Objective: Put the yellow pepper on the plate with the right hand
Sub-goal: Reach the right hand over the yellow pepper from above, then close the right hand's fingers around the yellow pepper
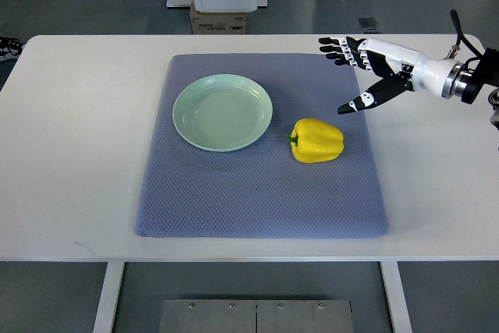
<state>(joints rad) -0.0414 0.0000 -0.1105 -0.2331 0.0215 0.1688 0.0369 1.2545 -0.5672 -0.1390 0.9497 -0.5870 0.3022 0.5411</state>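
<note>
Right hand [360, 68]: fingers spread, thumb pointing down, holding nothing, hovering over the mat's far right corner. Approach step, by the look of it. Yellow pepper [317, 140] just below and left of the thumb tip, on its side on the grey mat [257, 193], untouched. Next: lowering and closing around it. Green plate [223, 112] further left, empty; nothing between.

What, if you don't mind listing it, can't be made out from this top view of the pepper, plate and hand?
- Left hand: outside the top view entirely.
- Right hand: its arm is cut off by the right edge.
- Yellow pepper: its underside, against the grey mat, is hidden by its own body.
- Cardboard box behind the table: print too small to read.
</note>
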